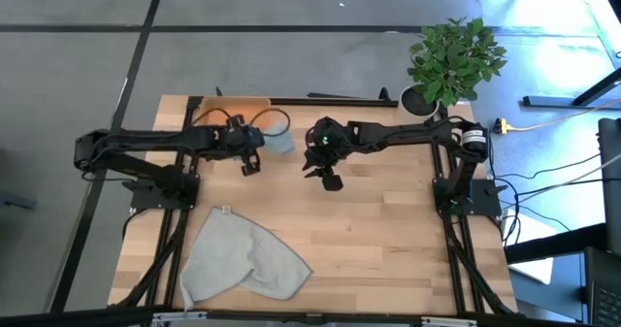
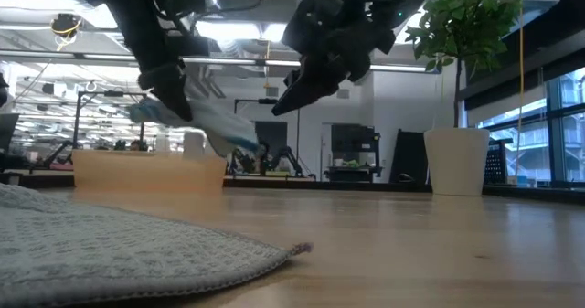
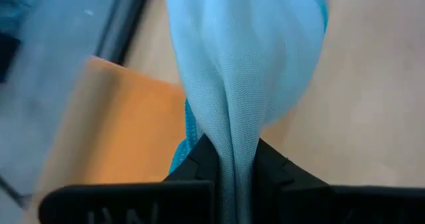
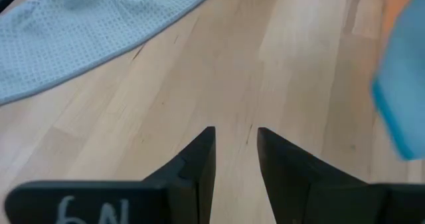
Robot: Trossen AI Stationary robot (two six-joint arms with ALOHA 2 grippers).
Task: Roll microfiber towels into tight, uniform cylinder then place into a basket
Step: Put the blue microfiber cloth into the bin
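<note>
The teal towel [image 3: 246, 71], soft and limp, is pinched in the left pincer [image 1: 250, 160] above the basket [image 1: 233, 109] at the table's far edge. The right pincer [image 1: 328, 177], narrowly parted, holds nothing. A firmer hold would be had around the roll's middle.

On the table [image 1: 388, 240], the basket [image 1: 233, 109] is placed at ten o'clock, one towel [image 1: 277, 135] held above its three o'clock edge; the other towel [image 1: 238, 259] is spread at seven o'clock, the plant pot [image 1: 419, 99] stood at one o'clock
</note>
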